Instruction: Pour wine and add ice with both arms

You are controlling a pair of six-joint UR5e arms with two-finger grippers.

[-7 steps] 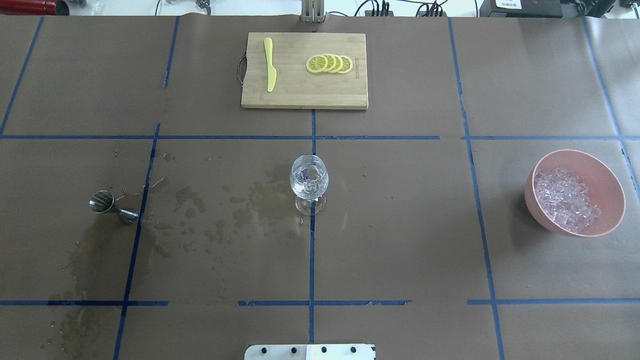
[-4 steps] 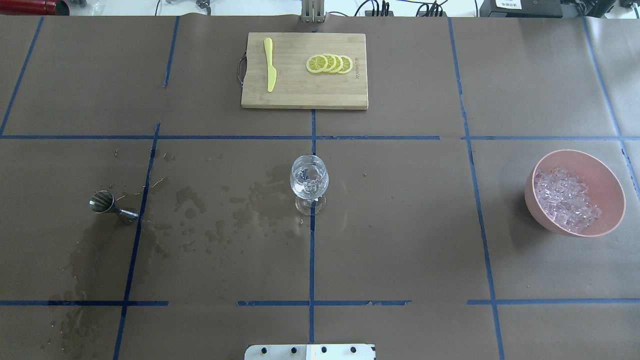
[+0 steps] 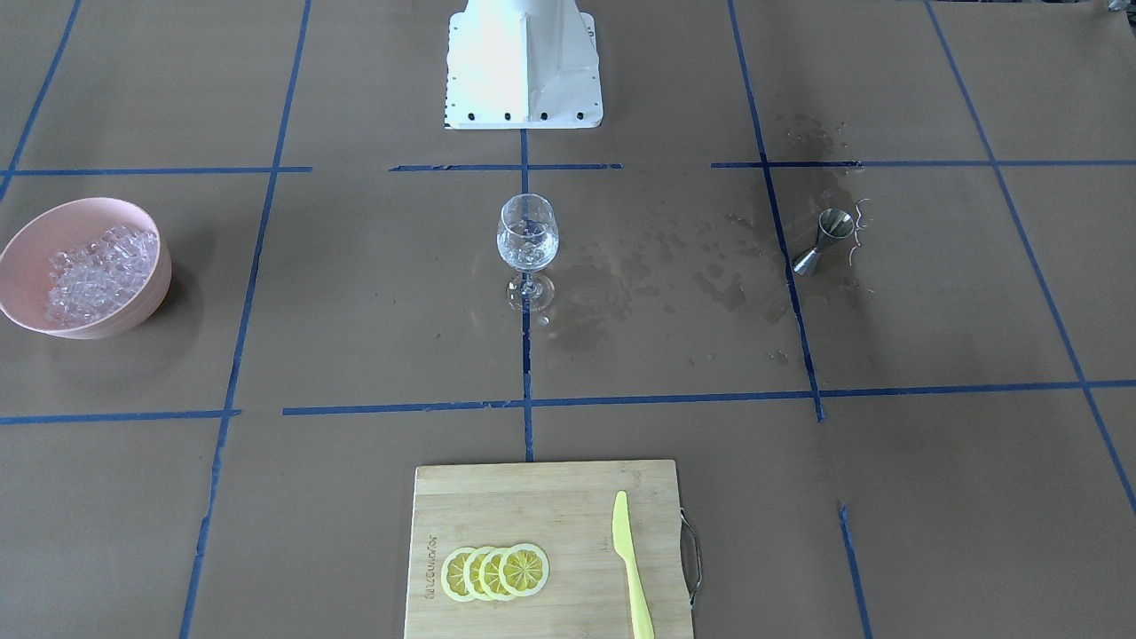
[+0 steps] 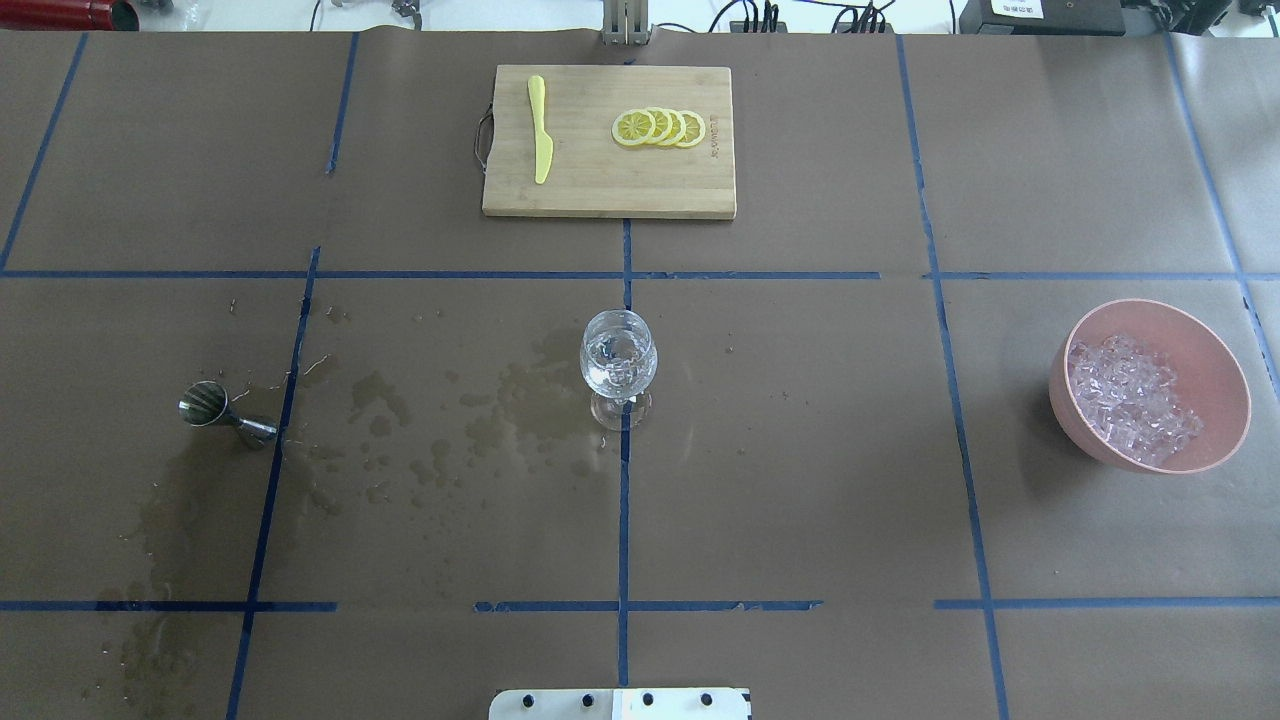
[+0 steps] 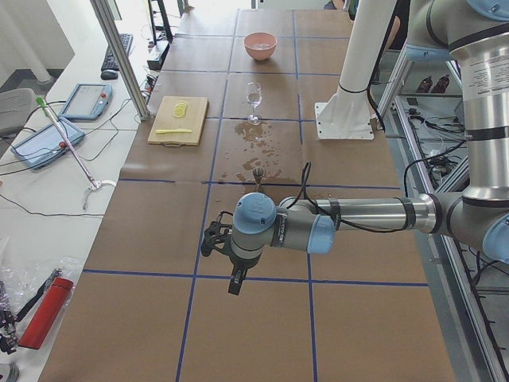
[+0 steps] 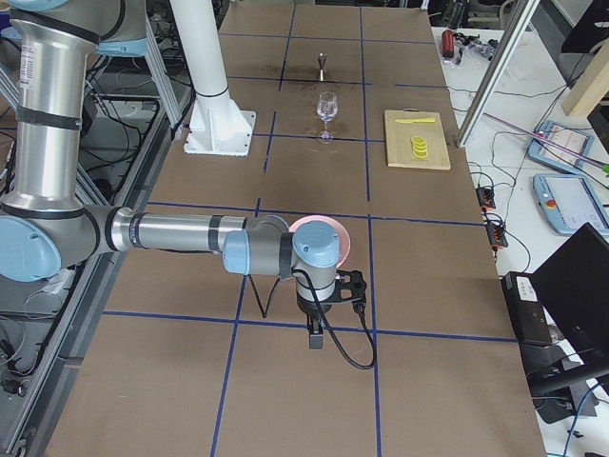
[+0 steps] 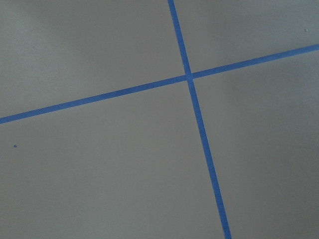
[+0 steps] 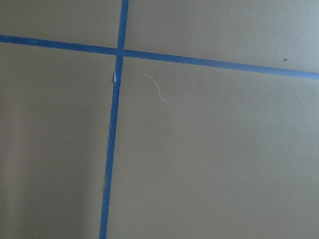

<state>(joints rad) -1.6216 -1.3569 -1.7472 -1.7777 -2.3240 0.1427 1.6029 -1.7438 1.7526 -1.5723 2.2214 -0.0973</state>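
A stemmed glass [image 4: 619,362] [image 3: 527,240] stands upright at the table's centre with clear contents. The ice [image 4: 1130,400] [image 3: 89,271] is heaped in a pink bowl [image 4: 1215,345] at the robot's right. No wine shows as such. Both arms hang over the table's ends. My left gripper [image 5: 235,282] is far out past the jigger, seen only in the exterior left view. My right gripper [image 6: 316,335] hangs past the bowl, seen only in the exterior right view. Both are open. Both wrist views hold only brown paper and blue tape.
A steel jigger [image 4: 225,412] stands on the robot's left among wet patches [image 4: 440,430]. A wooden board [image 4: 600,190] with lemon slices [image 4: 660,127] and a yellow knife [image 4: 540,130] lies at the far edge. The white base block [image 3: 524,80] is at the near edge.
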